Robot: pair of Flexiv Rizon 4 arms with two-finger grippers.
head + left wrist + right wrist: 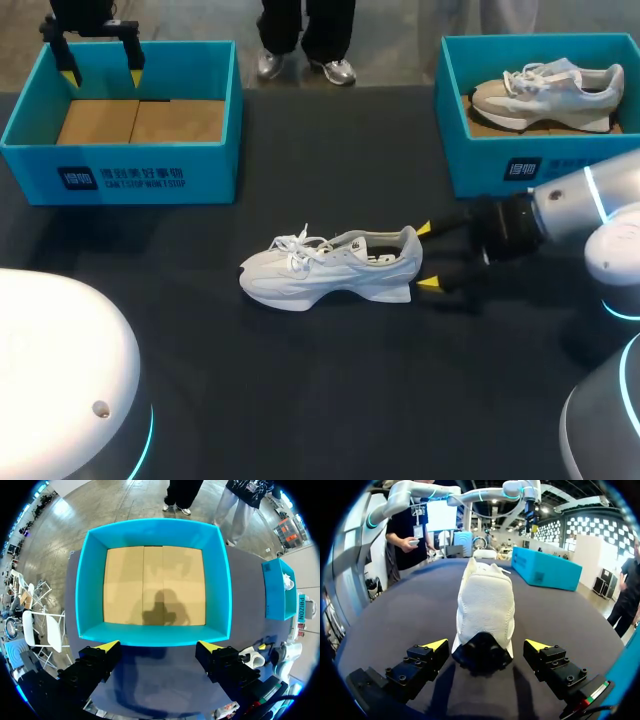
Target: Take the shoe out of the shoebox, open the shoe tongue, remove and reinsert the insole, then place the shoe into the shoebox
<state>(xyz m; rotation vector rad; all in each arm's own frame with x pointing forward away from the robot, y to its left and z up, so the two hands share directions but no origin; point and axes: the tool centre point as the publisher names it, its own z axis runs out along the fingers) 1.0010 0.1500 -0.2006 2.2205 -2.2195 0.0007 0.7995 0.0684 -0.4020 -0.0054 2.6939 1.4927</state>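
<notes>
A white shoe (335, 268) lies on its sole in the middle of the dark table, toe to the left, laces loose. My right gripper (425, 257) is open at the shoe's heel, one yellow tip on each side. In the right wrist view the shoe's heel (485, 610) sits between the fingers of the right gripper (487, 645), with a small gap on both sides. My left gripper (100, 65) hangs open above the empty teal shoebox (120, 175) at the back left. From the left wrist, the left gripper (159, 646) looks down into the shoebox (90, 590) with its bare cardboard floor.
A second teal shoebox (480, 165) at the back right holds another pale shoe (550, 90). The first shoebox (545, 567) shows beyond the shoe's toe in the right wrist view. Dark tabletop surrounds the shoe.
</notes>
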